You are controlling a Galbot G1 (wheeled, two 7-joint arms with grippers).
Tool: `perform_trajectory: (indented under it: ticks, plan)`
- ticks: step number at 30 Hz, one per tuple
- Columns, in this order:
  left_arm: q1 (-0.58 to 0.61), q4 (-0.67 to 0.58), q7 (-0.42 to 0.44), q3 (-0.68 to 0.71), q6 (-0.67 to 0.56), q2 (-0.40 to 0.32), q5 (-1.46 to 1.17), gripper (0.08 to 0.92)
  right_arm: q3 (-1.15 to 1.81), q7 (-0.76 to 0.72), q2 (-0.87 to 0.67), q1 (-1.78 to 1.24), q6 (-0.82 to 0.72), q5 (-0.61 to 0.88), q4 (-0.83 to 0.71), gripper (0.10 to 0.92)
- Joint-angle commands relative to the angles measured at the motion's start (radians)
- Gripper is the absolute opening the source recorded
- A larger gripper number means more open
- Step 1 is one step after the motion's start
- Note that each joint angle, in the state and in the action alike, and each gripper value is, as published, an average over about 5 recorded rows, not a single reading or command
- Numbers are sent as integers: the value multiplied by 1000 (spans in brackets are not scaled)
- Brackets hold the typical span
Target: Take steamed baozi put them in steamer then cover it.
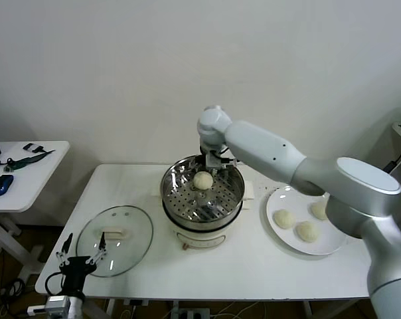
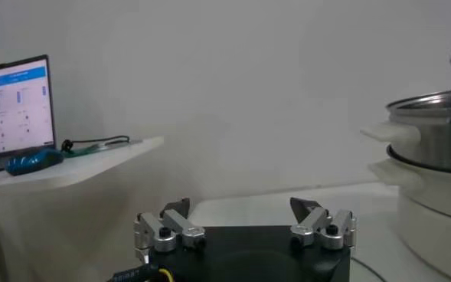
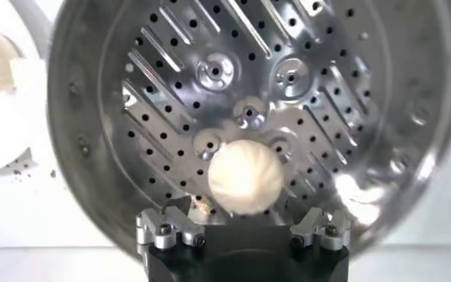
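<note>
**A:** Where's your right gripper [image 1: 203,177] at this moment?

**B:** You have it reaching over the steamer [image 1: 202,193], above the far part of the steel pot. Its fingers are wide open above one bun [image 1: 202,180], which rests on the holed tray. In the right wrist view the same bun [image 3: 245,175] sits beyond the two fingers [image 3: 169,229], with the tray's holes and ridges spread out around it

**A:** And the rest of the buns?

**B:** Three of them [image 1: 306,230] lie on the white plate [image 1: 323,248] on the table [image 1: 253,266], on the right side of the steamer. They sit close together but apart from one another. No other bun lies on the tray itself

**A:** The lid?

**B:** Your glass lid [image 1: 115,240] rests flat on the table on the left side of the steamer, well apart from it, its white bar handle facing up. The pot stands uncovered

**A:** What about your left gripper [image 1: 80,256]?

**B:** It waits at the near left corner of the table, just at the near edge of the lid, holding nothing. Its fingers are spread apart; the left wrist view shows the two fingers [image 2: 168,227] wide open, with the side of the steamer [image 2: 432,184] off at one edge. A side table [image 1: 28,169] with a blue mouse [image 1: 0,185] stands further left, and a laptop [image 2: 14,103] shows there too
</note>
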Motion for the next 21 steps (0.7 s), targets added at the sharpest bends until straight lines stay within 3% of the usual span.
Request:
perform_trajectory:
  ticks: [1, 7, 10, 15, 21]
  plan:
    - [0, -6, 1, 6, 4, 1, 0, 823, -187, 79, -315, 201, -357, 457, 178, 823]
    - [5, -14, 1, 13, 2, 0, 5, 823, -301, 149, -601, 230, -807, 712, 346, 823]
    - [11, -26, 1, 21, 1, -3, 11, 823, -270, 140, -702, 166, -914, 819, 369, 823]
    - [10, -33, 1, 35, 2, -6, 27, 823, -178, 99, -795, 10, -936, 846, 356, 823]
    - [15, -35, 1, 36, 2, -6, 32, 823, 10, 46, -787, -252, -902, 702, 257, 823]
